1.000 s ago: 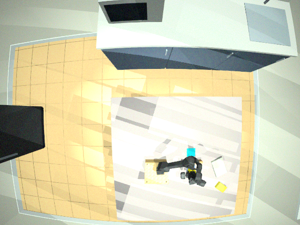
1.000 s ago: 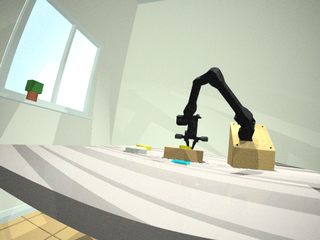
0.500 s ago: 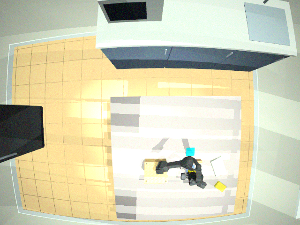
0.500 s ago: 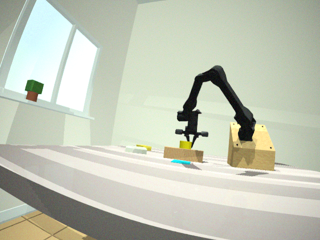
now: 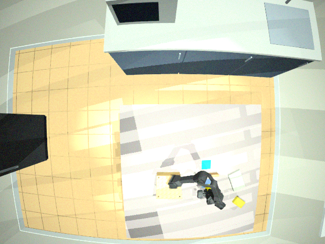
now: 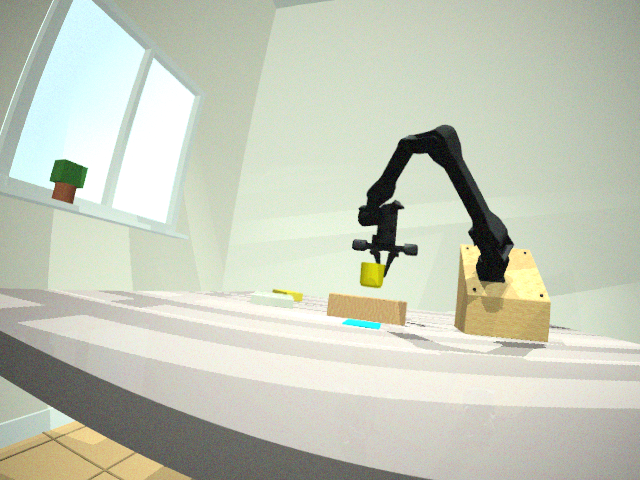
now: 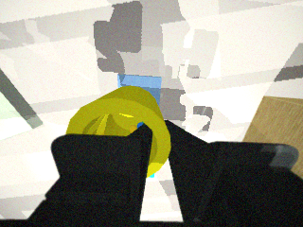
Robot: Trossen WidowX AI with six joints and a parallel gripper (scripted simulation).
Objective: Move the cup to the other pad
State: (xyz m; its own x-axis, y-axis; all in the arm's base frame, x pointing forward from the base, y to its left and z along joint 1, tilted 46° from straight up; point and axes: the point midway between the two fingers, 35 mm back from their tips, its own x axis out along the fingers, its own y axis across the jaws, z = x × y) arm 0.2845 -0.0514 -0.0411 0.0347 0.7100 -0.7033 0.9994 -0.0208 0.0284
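Cup (image 6: 372, 274) first: we see the yellow cup hanging in the air, clear of the table (image 6: 310, 361), upright in the exterior view, with the gripper (image 6: 383, 261) clamped on its rim from above. In the wrist view one black finger (image 7: 142, 142) sits inside the cup's mouth and the other outside the wall, so the wall is pinched between them. We can make out small marbles (image 7: 134, 127), an orange and a blue one, down inside. A blue pad (image 7: 139, 87) lies on the table beneath the cup. A cyan pad (image 6: 361, 323) lies just in front of a low wooden block (image 6: 367, 308), on the side nearer the table's front edge. The arm's wooden base (image 6: 504, 299) stands toward the right edge, well apart from the cup.
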